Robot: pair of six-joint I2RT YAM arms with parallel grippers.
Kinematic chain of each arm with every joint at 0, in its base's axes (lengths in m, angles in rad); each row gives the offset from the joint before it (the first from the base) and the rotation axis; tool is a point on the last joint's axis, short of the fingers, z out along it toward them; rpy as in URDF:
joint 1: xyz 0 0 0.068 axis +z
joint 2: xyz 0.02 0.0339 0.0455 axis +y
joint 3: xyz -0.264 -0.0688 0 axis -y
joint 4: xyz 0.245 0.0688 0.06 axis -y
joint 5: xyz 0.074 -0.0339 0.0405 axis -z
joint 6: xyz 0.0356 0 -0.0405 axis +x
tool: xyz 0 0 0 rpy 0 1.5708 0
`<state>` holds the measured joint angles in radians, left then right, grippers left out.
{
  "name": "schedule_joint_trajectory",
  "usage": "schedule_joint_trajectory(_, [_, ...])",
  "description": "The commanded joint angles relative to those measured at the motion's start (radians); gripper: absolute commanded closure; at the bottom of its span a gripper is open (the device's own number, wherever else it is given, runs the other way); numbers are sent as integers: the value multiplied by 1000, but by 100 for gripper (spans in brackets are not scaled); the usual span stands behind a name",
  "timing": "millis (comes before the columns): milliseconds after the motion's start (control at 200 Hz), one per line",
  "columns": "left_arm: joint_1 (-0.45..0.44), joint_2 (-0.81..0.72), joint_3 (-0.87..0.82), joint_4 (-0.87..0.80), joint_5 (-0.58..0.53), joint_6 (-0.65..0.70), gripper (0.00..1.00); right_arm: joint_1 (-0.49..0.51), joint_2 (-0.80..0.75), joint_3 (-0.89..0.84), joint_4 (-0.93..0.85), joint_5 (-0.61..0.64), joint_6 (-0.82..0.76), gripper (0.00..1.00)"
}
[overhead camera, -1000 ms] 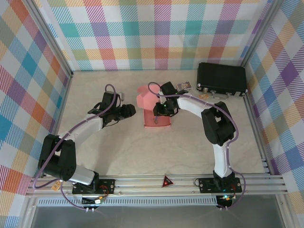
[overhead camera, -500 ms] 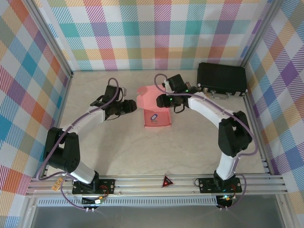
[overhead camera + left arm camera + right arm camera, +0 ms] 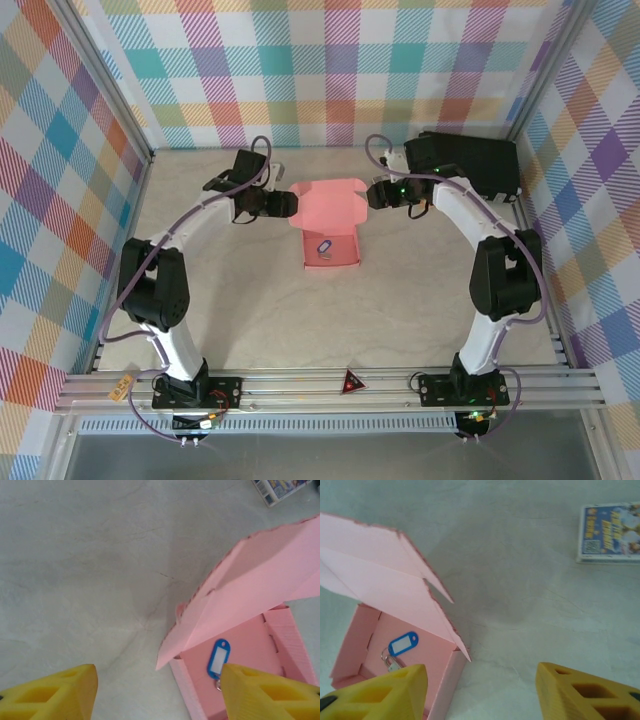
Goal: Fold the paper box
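Box (image 3: 330,252) is formed save its raised lid (image 3: 328,203), flanked by left end effector (image 3: 291,204) and right end effector (image 3: 373,194), both spread apart and empty; pressing the lid shut seems called for next.

— Arms?
— White shells along the long links of left arm (image 3: 195,228) and right arm (image 3: 468,212); black housings at every joint.
— Wiring?
— Loose purple cable (image 3: 103,335) looping beside each arm.
— Bases?
— Flat black plates (image 3: 455,385), one under each.
— Left gripper (image 3: 157,669), right gripper (image 3: 481,666)?
— Yellow plastic fingers (image 3: 55,692), wedge-shaped, with rectangular hollows moulded in. Also a small green light (image 3: 400,187) on the right arm's black wrist housing.
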<state>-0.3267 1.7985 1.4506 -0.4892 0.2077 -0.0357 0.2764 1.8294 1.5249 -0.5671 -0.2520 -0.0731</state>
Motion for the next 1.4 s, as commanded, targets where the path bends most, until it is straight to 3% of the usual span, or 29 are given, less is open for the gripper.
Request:
schedule_joint_trajectory(0, [-8,27,40,-57,13,104,34,10,25,33,-29,-78,-162,39])
schedule_joint_trajectory(425, [5,109,129,-68,123,154,39,10,136,110,-31,-175,-228,43])
schedule_joint_trajectory(735, [6,124,140,-69,157,135,47,12,175,164,-63,-225,-232,55])
schedule_joint_trajectory(1185, [6,138,154,-89,185,127,59,20,175,173,-80,-201,-238,69])
schedule_joint_trajectory(1395, [6,146,166,-100,190,120,72,30,170,169,-80,-175,-239,74])
